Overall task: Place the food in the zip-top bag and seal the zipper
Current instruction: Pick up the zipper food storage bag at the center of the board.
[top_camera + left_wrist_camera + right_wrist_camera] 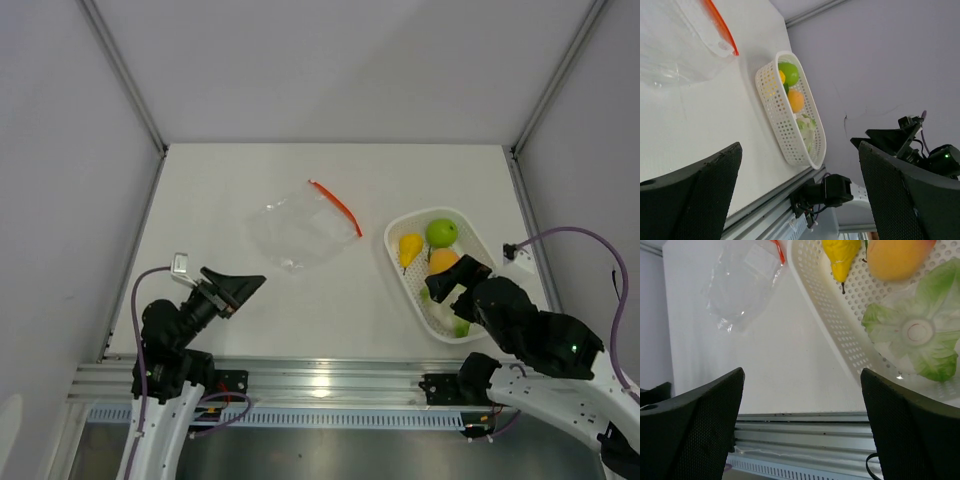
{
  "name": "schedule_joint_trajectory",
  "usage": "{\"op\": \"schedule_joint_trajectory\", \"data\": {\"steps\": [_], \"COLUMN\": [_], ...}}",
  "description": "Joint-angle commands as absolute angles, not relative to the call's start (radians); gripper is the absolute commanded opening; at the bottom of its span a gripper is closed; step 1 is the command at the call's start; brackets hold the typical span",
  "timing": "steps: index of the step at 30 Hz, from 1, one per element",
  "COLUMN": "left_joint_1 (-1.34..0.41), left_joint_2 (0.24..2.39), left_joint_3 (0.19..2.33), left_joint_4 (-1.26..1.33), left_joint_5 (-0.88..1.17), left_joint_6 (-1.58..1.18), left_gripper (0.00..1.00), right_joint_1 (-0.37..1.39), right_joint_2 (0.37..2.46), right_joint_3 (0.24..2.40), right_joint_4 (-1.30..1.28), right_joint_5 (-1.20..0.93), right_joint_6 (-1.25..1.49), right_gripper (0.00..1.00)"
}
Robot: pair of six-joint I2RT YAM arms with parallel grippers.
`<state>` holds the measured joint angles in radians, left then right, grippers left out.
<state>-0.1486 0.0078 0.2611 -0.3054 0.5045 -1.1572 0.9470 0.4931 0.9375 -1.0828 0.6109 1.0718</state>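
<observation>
Table [230, 300]: white, walled on three sides, with both arms mounted at the near edge. Bag [295, 232]: clear and crinkled, lying flat near the middle of the table, well apart from both grippers, nothing visible inside. Zipper [337, 207]: thin red-orange strip along the bag's far-right edge, the side turned toward the basket; whether it is sealed cannot be told. Basket [412, 295]: white, perforated, oval, right of the bag and not touching it; all the food lies in it. Pear [410, 247]: yellow, by the basket's left wall, stem end toward the near side. Apple [441, 232]: green, at the far end, just beside the pear. Orange fruit [442, 261]: round, just nearer than the apple and right of the pear. Leafy piece [915, 335]: whitish centre with pale green leaves, in the near half of the basket, largely covered by the right arm in the top view. Left gripper [799, 150]: fingers spread wide, holding nothing, raised over the near-left of the table and pointing toward the bag. Right gripper [802, 375]: fingers spread wide, holding nothing, hovering high over the basket, touching no fruit.
</observation>
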Motion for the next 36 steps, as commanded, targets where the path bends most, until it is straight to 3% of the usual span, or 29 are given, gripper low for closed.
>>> {"op": "schedule_joint_trajectory", "data": {"steps": [1,7,14,16,23,36], "left_joint_1": [-0.16,-0.163,-0.163,-0.163,-0.163,-0.163], "left_joint_2": [0.058,0.325,0.335,0.275,0.252,0.285], "left_joint_3": [0.431,0.627,0.627,0.614,0.643,0.667], "left_joint_4": [-0.389,-0.59,-0.618,-0.624,-0.667,-0.667], "left_joint_5": [0.404,0.425,0.428,0.402,0.379,0.414], "left_joint_6": [-0.981,-0.875,-0.891,-0.867,-0.784,-0.707], "left_gripper": [1.0,0.99,0.99,1.0,1.0,0.99], "right_joint_1": [0.951,0.904,0.605,0.568,0.551,0.451], "right_joint_2": [0.564,0.712,1.058,1.29,1.647,2.09], "right_joint_3": [0.945,0.937,0.995,1.111,1.398,1.748], "right_joint_4": [-1.046,-0.781,-0.457,-0.41,-0.39,-0.334], "right_joint_5": [0.594,0.447,-0.088,-0.083,-0.069,-0.235], "right_joint_6": [0.976,0.716,0.575,0.507,0.359,0.245], "right_gripper": [1.0,0.99,0.99,0.99,0.98,0.86]}}
